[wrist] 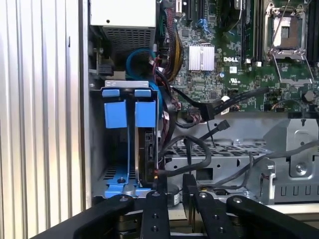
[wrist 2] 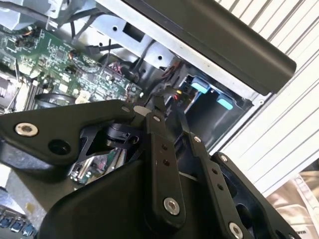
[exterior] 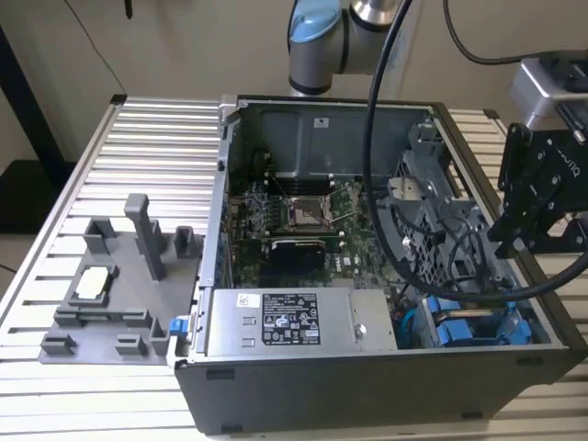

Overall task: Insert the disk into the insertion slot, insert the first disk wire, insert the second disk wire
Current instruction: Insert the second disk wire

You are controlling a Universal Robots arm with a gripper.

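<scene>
robotics lab, ribbed aluminium bench (exterior: 147, 138), opened computer tower (exterior: 367, 397), robot arm (exterior: 317, 50)

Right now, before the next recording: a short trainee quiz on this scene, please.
1. True or false: the case is open, its motherboard showing.
2. The drive tabs are: A red, B blue, C green.
3. In the exterior view, on which side of the case lies the grey tray?
Key: 1 true; 2 B; 3 the view's left.
</scene>
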